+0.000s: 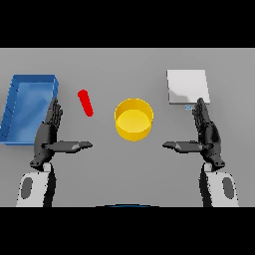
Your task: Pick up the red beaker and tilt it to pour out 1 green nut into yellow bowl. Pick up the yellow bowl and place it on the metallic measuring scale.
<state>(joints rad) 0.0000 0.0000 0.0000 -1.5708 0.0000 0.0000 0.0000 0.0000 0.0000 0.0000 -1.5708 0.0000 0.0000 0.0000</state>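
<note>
On the grey table (99,64), centre, sits the yellow bowl (133,119), upright, round, nothing visible inside it. Left of it, w/ a clear gap, lies the red beaker (85,102); it reads as a slim red shape angled w/ its top end toward far-left and its lower end toward the bowl. Can't tell if it stands or lies flat, and no nut can be made out. Further left, at the table's edge, is a blue tray (30,79), rectangular w/ raised walls, tilted slightly in view. Far right, beyond the bowl, sits the scale (187,85), a light metallic square plate w/ a small blue-ish strip at its near edge.

Left hand (49,132) is low-left, released: fingers straight, pointing away from the robot, thumb stretched out sideways toward centre. Its fingertips overlap the middle of the tray's right wall in view; touching or not, can't tell. It's apart from the beaker and holds nothing.

Right hand (206,132) mirrors it low-right, also released: fingers straight and pointing away, thumb out toward centre. Its fingertips reach just to the scale's near edge in view; contact can't be judged. Nothing in it.

Bowl lies between the 2 hands, nearer neither, and well apart from the scale. Both hands are clear of the bowl.
</note>
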